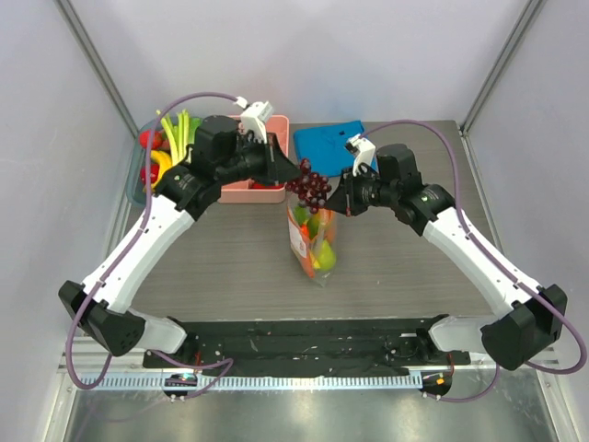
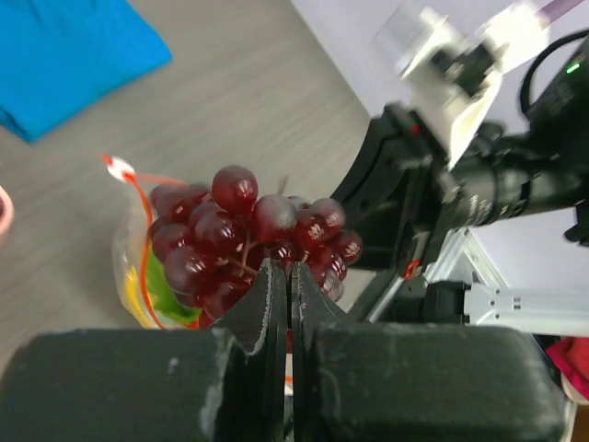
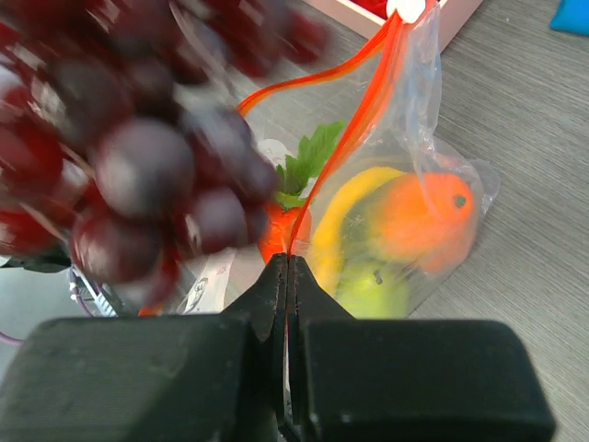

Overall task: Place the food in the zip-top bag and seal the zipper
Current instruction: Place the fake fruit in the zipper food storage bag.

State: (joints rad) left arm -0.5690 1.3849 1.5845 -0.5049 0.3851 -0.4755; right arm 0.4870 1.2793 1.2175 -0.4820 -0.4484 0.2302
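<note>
Dark grape bunch (image 1: 310, 189) hangs above the open, part-filled zip-top bag (image 1: 317, 250).

Robot lab test cell, plain white walls (image 1: 304, 55), metal frame posts (image 1: 97, 69), grey table (image 1: 230, 267)

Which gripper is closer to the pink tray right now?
Left. The left gripper holds the grape bunch just beside the pink tray; the right gripper pinches the zip-top bag farther off.
</note>
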